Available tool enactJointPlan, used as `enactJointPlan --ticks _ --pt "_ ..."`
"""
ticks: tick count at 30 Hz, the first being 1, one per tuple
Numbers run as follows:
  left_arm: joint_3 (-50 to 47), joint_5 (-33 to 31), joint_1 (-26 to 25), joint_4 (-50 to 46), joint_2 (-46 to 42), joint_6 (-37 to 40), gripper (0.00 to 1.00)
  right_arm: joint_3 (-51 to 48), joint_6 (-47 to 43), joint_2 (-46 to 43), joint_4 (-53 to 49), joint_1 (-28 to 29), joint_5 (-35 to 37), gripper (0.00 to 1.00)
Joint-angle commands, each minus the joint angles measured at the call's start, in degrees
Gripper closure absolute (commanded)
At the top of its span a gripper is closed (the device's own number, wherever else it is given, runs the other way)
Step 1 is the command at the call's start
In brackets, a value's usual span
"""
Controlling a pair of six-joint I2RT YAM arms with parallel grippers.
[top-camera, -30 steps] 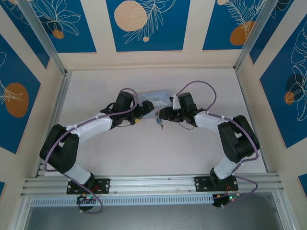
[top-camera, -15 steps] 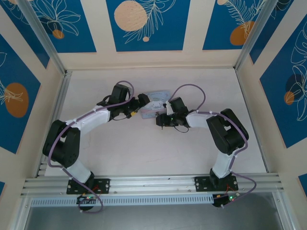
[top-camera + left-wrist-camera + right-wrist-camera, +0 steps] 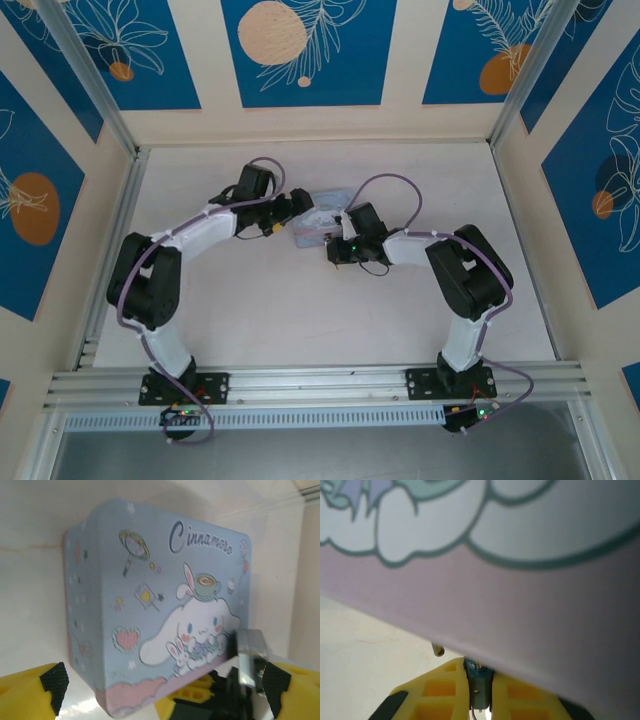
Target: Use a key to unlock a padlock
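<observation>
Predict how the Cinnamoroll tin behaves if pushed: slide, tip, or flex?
Likely stiff: the Cinnamoroll tin shows crisp pressed edges and rounded corners, so it shouldn't flex. Its smooth printed face probably gives little grip. Broad flat sides suggest it slides rather than rolls.

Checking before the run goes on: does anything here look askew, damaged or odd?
Nothing spilled or damaged. The right tool is shut on a small bluish-grey thing, seemingly the padlock, tight against the lower edge of the tin.
</observation>
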Motion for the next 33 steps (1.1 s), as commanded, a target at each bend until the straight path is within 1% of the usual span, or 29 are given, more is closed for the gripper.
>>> enactJointPlan --ticks 1,4,6,11,14,20,23,27,31,33 --pt "5.0 -5.7 0.7 -8.0 2.5 8.3 0.00 -0.9 1.0 -0.4 -1.8 0.1 0.5 0.96" --pt "7.9 -10.6 0.0 -12.5 4.5 12.3 0.00 -1.1 2.9 -0.9 -2.4 -0.2 0.2 1.00" --pt "8.5 -12.7 -0.8 -13.9 5.6 13.9 0.00 -1.5 4.8 -1.3 -2.7 -0.4 0.1 1.00" --pt "7.3 -16.8 -3.1 -14.9 7.3 15.8 0.00 -2.7 9.6 -2.6 -2.1 -1.5 -2.6 1.00" --pt "6.5 -17.8 -3.9 -14.8 8.2 15.9 0.00 -3.3 12.3 -2.9 -1.5 -2.2 -4.2 1.00" --pt "3.0 -17.3 -5.1 -12.7 8.1 13.7 0.00 -4.7 20.9 -2.9 1.1 -3.0 -7.0 1.00" --pt "1.0 -16.6 -5.7 -11.4 8.0 12.1 0.01 -6.1 28.1 -3.0 4.4 -2.8 -8.1 1.00" --pt "-1.2 -15.1 -6.2 -9.4 8.2 10.0 0.01 -8.4 38.3 -2.6 10.6 -2.3 -7.3 1.00" --pt "-2.0 -14.1 -6.4 -8.5 8.7 9.2 0.03 -9.9 46.1 -0.6 17.0 -1.9 -6.0 1.00" --pt "-1.9 -13.3 -6.5 -8.5 9.2 9.0 0.06 -10.0 49.5 1.2 19.9 -1.9 -5.8 1.00"
